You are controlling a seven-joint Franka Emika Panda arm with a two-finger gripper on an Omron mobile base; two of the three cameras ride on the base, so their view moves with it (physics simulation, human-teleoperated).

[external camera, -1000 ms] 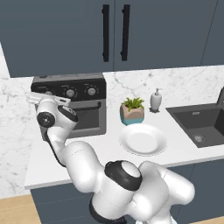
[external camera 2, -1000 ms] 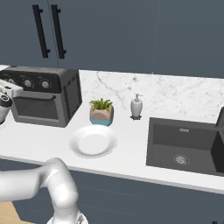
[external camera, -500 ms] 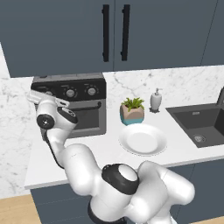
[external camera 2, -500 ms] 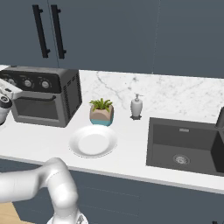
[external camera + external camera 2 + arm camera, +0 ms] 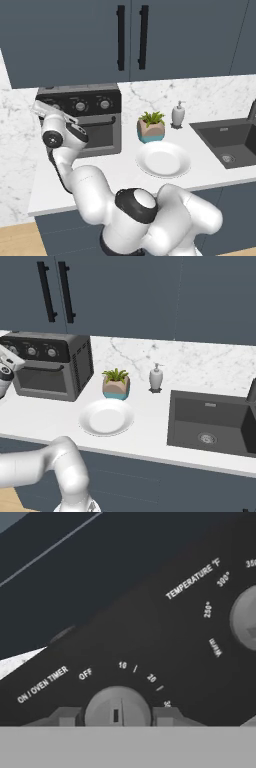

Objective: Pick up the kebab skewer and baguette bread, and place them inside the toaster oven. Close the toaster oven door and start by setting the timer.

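Partly cut off by the hand view's lower edge, the gripper (image 5: 117,716) straddles the timer knob (image 5: 117,708), one fingertip (image 5: 67,716) touching each side. The toaster oven (image 5: 87,125) stands on the counter (image 5: 150,406) with its door (image 5: 100,134) shut, hiding the interior.

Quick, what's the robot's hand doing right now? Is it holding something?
Hand: closed on the timer knob of the toaster oven, one finger at each side.
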